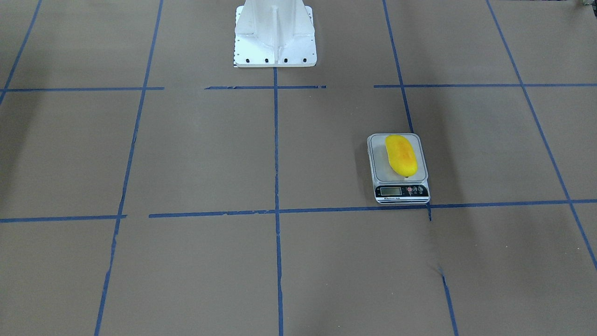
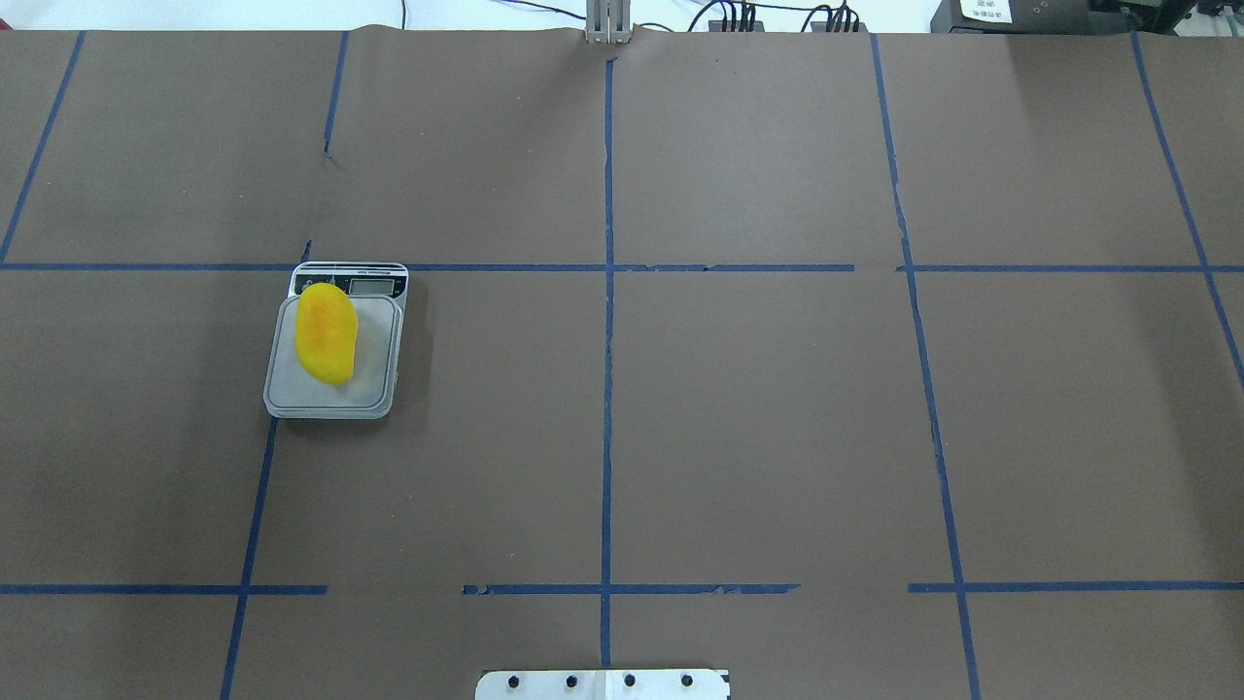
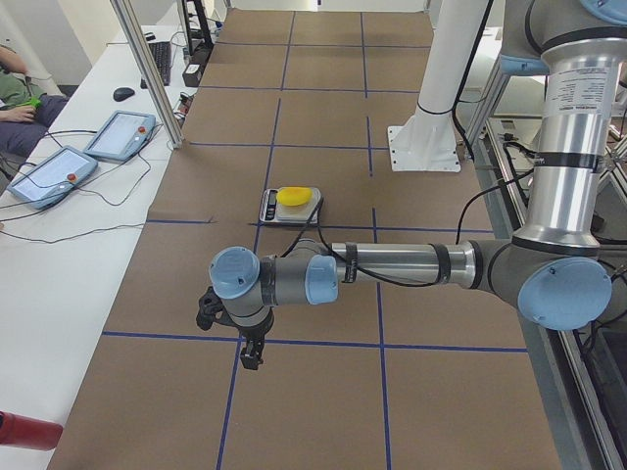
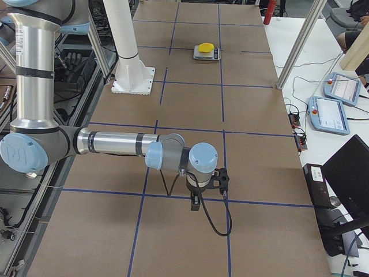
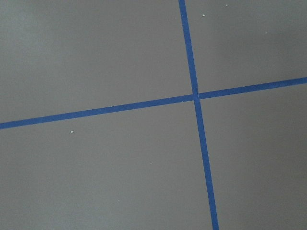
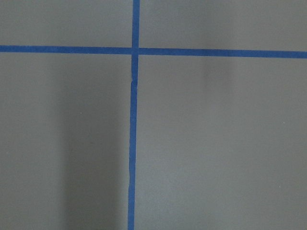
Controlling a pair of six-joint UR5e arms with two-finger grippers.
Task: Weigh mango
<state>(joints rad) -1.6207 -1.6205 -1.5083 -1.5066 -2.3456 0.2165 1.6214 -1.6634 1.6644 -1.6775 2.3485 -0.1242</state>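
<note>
Spotted mango [image 1: 401, 155] lying on kitchen scale [image 1: 378, 170] platform, well apart from both arms. Judged placement done, with only reading the display [image 1: 391, 191] left; digits too small to make out. Caught left gripper [image 3: 252, 354] and right gripper [image 4: 196, 203] in side views alone; couldn't tell whether fingers apart or together.

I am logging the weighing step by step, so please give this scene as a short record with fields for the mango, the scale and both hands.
mango: lies on the scale's grey platform, nothing touching it
scale: on the table, robot's left half
display: on the end away from the robot; reading too small
left hand: over the table, apart from the scale; open or shut unclear
right hand: over the table, far from the scale; unclear
</note>
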